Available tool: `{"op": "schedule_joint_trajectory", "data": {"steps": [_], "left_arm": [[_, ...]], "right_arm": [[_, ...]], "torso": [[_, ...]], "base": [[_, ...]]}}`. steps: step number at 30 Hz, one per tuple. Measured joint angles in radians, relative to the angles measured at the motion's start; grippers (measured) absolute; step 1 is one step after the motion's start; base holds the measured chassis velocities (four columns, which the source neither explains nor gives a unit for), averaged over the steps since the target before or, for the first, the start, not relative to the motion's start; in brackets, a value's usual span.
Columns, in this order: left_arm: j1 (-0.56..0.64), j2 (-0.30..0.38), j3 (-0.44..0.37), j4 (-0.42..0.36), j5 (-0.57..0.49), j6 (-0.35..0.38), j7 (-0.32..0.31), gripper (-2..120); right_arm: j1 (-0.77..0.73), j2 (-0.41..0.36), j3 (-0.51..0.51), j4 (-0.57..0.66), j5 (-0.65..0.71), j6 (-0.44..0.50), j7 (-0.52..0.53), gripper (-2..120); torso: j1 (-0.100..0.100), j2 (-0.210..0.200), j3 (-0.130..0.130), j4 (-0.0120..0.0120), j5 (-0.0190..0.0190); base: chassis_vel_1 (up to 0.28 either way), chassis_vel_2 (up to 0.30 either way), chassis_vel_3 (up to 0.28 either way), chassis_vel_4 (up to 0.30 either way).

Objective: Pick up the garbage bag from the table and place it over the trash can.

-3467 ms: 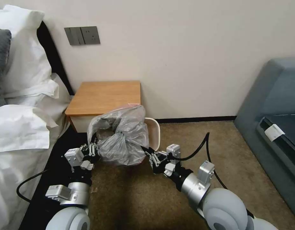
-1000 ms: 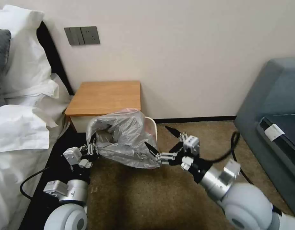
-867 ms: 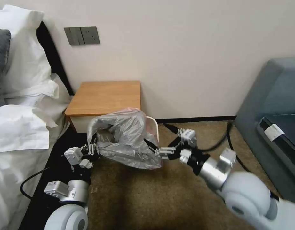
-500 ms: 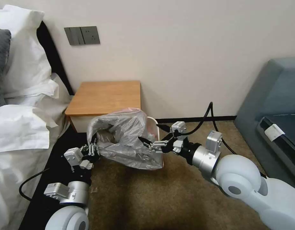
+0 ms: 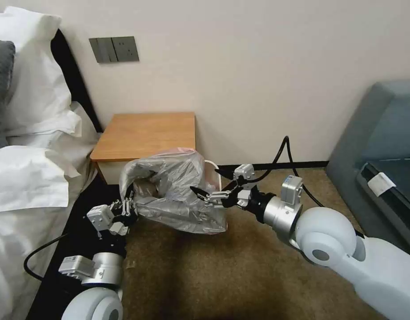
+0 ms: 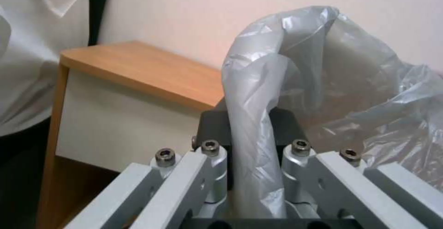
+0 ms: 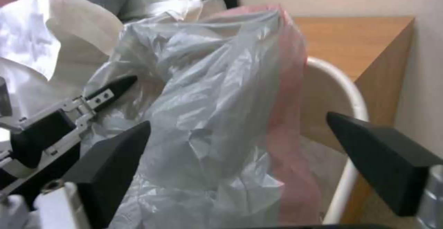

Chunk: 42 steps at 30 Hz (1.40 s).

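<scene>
Garbage bag (image 5: 171,191) is draped loosely over the trash can (image 5: 217,175), on the carpet (image 5: 240,275) just in front of the nightstand (image 5: 145,133) and partly overlapping its front edge in head view. It bulges up above the rim, crumpled, pink edge at the top. Only the bin's far-right rim corner shows; the rest is under plastic

Left gripper (image 5: 127,208) sits low at the bag's left side, fingers closed tight on a gathered strip of the film. Left wrist view (image 6: 253,173) confirms it: plastic runs straight down between the two finger assemblies, pinched, nightstand (image 6: 138,73) behind

Right gripper (image 5: 209,184) is at the bag's right side near the exposed rim, jaws spread wide, holding nothing. One black tip lies against the grey film, the other points up past the rim toward the wall. Right wrist view: both fingertips (image 7: 115,149) wide apart with the bag (image 7: 217,118) and the bin rim (image 7: 351,97) between them; can't tell if either tip actually presses the plastic. Left gripper (image 7: 108,90) is visible there on the bag's far side

White bedding (image 5: 27,178) left of the nightstand, grey sofa (image 5: 383,146) far right, well apart from the bin
</scene>
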Motion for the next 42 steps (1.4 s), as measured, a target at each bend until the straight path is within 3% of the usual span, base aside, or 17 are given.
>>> {"op": "schedule_joint_trajectory", "data": {"steps": [5, 7, 9, 11, 14, 19, 26, 42], "left_arm": [[-0.003, 0.0, 0.0, 0.001, 0.0, 0.0, 0.0, 11], [-0.004, 0.0, 0.0, 0.002, 0.0, 0.0, 0.0, 11], [-0.006, 0.001, 0.0, 0.005, -0.002, 0.0, 0.0, 11], [-0.007, 0.001, 0.0, 0.006, -0.002, 0.0, 0.0, 11], [-0.012, 0.004, -0.001, 0.006, -0.006, 0.0, 0.0, 11], [-0.015, 0.006, -0.001, 0.007, -0.007, 0.0, 0.0, 11], [-0.015, 0.011, -0.002, 0.012, -0.009, 0.0, -0.001, 11], [-0.016, 0.013, -0.007, 0.026, -0.011, 0.0, -0.003, 11]], "right_arm": [[0.051, 0.012, -0.048, -0.039, 0.0, -0.001, 0.001, 76], [0.055, 0.013, -0.05, -0.041, 0.001, -0.001, 0.001, 74], [0.066, 0.017, -0.063, -0.051, 0.003, -0.002, 0.002, 62], [0.066, 0.017, -0.065, -0.052, 0.003, -0.002, 0.002, 59], [0.058, 0.017, -0.067, -0.057, -0.002, -0.002, -0.002, 42], [0.053, 0.017, -0.063, -0.057, -0.008, 0.0, -0.004, 30], [0.034, 0.011, -0.037, -0.052, -0.021, 0.008, -0.012, 1], [-0.001, 0.0, 0.046, -0.073, -0.056, 0.039, -0.043, 0]], "torso": [[0.0, 0.0, 0.0, 0.0002, 0.0001], [0.0, 0.0, 0.0, 0.0002, 0.0], [0.0, 0.0, 0.0, 0.0001, 0.0], [0.0, 0.0, 0.0, 0.0002, 0.0], [0.0, 0.0, 0.0, 0.0001, 0.0], [0.0, 0.0, 0.0, 0.0001, 0.0001], [0.0, 0.0, 0.0, 0.0001, 0.0], [0.0, 0.0, 0.0, 0.0, 0.0001]], "base": [[0.0, 0.0, 0.0, 0.0], [0.0, 0.0, 0.0, 0.0], [0.0, 0.0, 0.0, 0.0], [0.0, 0.0, 0.0, 0.0], [0.0, 0.0, 0.0, 0.0], [0.0, 0.0, 0.0, 0.0], [0.0, 0.0, 0.0, 0.0], [0.0, 0.0, 0.0, 0.0]]}}
